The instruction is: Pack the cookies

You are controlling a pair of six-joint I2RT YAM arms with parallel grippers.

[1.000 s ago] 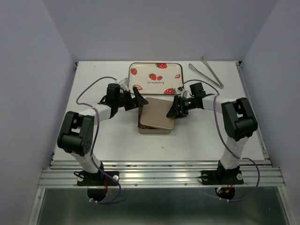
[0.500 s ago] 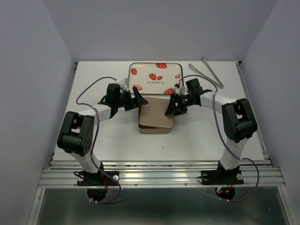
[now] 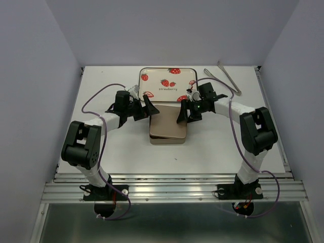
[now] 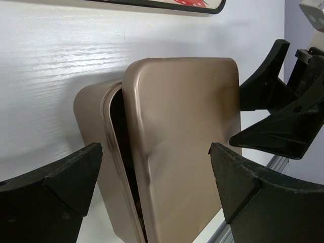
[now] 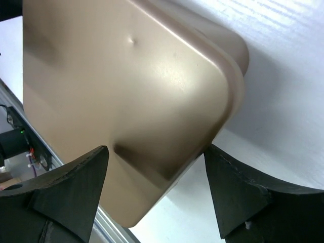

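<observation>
**Flanking a gold tin with its lid askew, two robot pincers stand open**

In the overhead view a rounded-rectangular gold tin (image 3: 168, 138) sits at the centre of the white table (image 3: 126, 152). Its lid (image 3: 169, 124) lies on top but shifted, and the left wrist camera shows a dark gap along one side. The cookies are not visible in any view. They may be inside the tin under the lid, but the pictures cannot confirm that.

The left gripper (image 3: 147, 107) hovers at the tin's upper left corner with its fingers spread wide, holding nothing. The right gripper (image 3: 183, 114) hovers at the upper right corner. Its fingers are also parted on either side of the lid and do not appear to clamp it.

Cookies this small are probably light, brittle and crumbly, so they would call for a gentle pinch across the edge. The lid looks thin, stiff, smooth and likely slippery, and its turned-down rim offers the surest hold.

Just above the tin lies a cream tray (image 3: 183, 76) printed with red strawberries. Metal tongs (image 3: 229, 78) rest well apart at the upper right. The two pincers are close together over the tin, so each could crowd the other.
</observation>
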